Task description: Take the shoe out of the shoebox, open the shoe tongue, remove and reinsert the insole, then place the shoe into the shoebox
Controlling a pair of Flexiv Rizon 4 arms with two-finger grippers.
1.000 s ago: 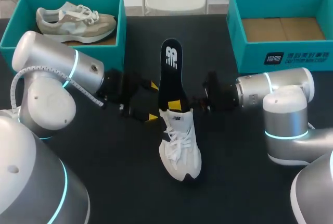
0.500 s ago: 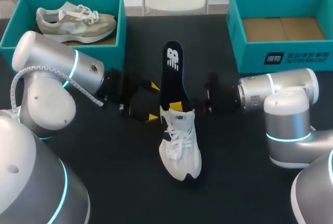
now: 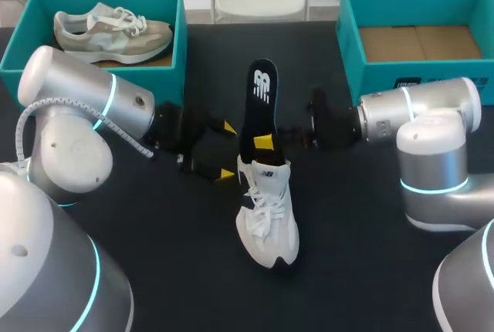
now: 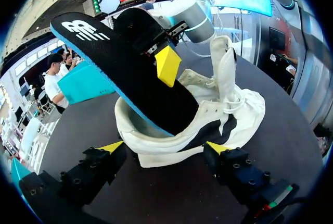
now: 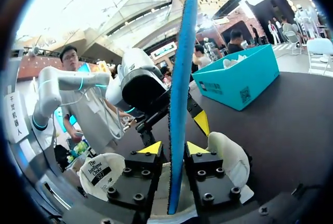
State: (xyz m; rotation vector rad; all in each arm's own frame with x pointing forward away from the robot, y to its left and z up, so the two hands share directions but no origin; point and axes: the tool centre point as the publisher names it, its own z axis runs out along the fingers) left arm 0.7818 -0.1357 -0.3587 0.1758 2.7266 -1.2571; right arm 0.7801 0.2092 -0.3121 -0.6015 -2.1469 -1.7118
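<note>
A white shoe [image 3: 266, 216] lies in the middle of the black table, heel toward the far side. Its black insole [image 3: 261, 108] with a blue underside sticks up out of the heel opening. My right gripper [image 3: 270, 140] comes in from the right, level with the insole. In the right wrist view the insole [image 5: 179, 104] stands on edge between the yellow tips of the right gripper [image 5: 174, 148], with a small gap on one side. My left gripper [image 4: 164, 147] is wide open just short of the shoe [image 4: 208, 125], touching nothing. An empty teal shoebox [image 3: 386, 77] stands at the far right.
A second teal box [image 3: 176, 38] at the far left holds a beige shoe [image 3: 112, 31]. Both arms lie low over the table on either side of the white shoe. Bare black table stretches in front of the shoe's toe.
My right gripper's fingers have parted around the insole, and the right arm has drawn back a little to the right and away. The insole's top has tipped slightly right. The left arm stayed put.
</note>
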